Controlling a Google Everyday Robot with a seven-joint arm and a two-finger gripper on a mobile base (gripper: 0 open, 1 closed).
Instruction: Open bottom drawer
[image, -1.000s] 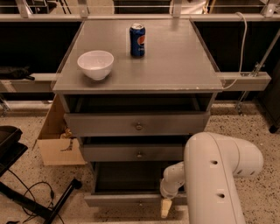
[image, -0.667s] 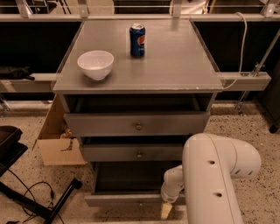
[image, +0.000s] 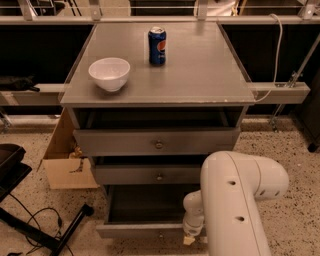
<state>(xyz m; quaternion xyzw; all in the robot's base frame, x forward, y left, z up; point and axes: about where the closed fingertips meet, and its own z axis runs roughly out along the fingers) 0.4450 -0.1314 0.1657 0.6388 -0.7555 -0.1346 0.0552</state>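
Observation:
The grey cabinet has three drawers. The bottom drawer (image: 145, 230) stands pulled out, its dark inside showing behind the flat grey front, with a small round knob (image: 160, 234) on it. My gripper (image: 189, 239) hangs from the white arm (image: 235, 200) at the right end of that drawer front, low near the floor and to the right of the knob. Only the right side of the gripper is hidden by the arm.
The top drawer (image: 157, 143) and middle drawer (image: 150, 175) stand slightly out. A white bowl (image: 109, 73) and a blue soda can (image: 157, 45) sit on the cabinet top. A cardboard box (image: 65, 167) is at the left, with a black stand and cables (image: 35, 227) on the floor.
The white arm has shifted slightly left and the gripper has sunk a touch lower. The bottom drawer has stayed pulled out about as far as before.

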